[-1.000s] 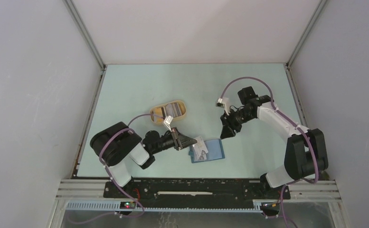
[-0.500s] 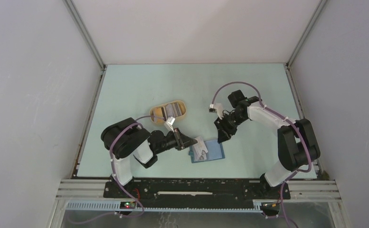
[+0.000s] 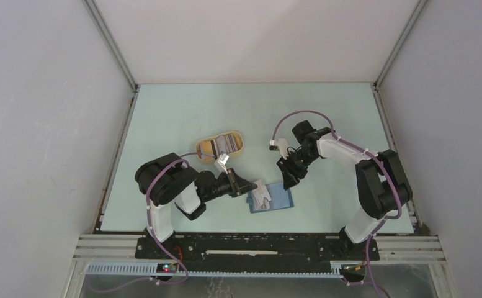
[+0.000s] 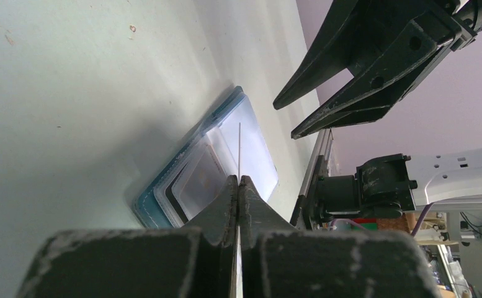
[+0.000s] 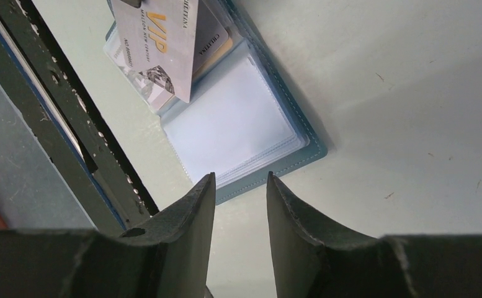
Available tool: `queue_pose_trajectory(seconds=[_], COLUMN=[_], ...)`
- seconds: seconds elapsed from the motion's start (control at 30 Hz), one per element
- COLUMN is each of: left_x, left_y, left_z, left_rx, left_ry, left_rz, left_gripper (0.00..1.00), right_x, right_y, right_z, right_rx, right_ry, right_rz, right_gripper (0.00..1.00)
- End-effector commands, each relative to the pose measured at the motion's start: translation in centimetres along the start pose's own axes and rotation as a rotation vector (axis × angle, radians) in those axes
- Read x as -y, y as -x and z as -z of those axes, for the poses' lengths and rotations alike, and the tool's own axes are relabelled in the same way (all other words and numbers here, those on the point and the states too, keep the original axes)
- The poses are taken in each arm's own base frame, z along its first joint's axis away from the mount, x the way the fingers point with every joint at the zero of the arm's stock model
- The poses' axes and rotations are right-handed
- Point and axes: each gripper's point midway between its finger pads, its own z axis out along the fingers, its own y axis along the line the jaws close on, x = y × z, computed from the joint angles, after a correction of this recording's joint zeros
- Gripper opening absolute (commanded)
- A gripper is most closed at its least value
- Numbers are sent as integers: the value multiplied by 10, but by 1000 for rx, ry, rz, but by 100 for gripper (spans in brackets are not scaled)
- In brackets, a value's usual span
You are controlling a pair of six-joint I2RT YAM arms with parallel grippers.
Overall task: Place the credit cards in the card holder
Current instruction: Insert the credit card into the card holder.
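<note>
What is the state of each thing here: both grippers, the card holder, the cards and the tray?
left gripper: fingers shut on the VIP card.
right gripper: fingers open, holding nothing, above the card holder's edge.
VIP card: held tilted over the card holder.
card holder: open, lying flat.
tray: holds several cards.

Pale mint-green flat tabletop, walled in by grey panels on three sides, small teal-blue folding card holder laid open and flat near the front edge, clear inner sleeves turned upward, tan oval shallow tray set farther back and to the left, kept apart from it.
</note>
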Motion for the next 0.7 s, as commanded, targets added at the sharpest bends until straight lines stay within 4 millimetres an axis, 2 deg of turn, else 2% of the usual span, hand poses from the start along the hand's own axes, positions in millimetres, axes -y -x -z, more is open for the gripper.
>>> queue_pose_trajectory(seconds=[0.0,0.47,0.67], left_x=[11,12,6], left_y=[4,-9,-13], left_z=[-6,-11,-11], left_rx=[15,-32,-44], left_ry=[-45,-46,-19], left_rz=[-10,83,119], left_gripper=[0,0,0], right_x=[1,3,1], right_y=[1,-5,-5], right_z=[-6,-16,-18], right_rx=[-12,-57,-63], right_ry=[-13,-23,-23], right_rz=[-2,-24,-20], right_gripper=[44,37,35])
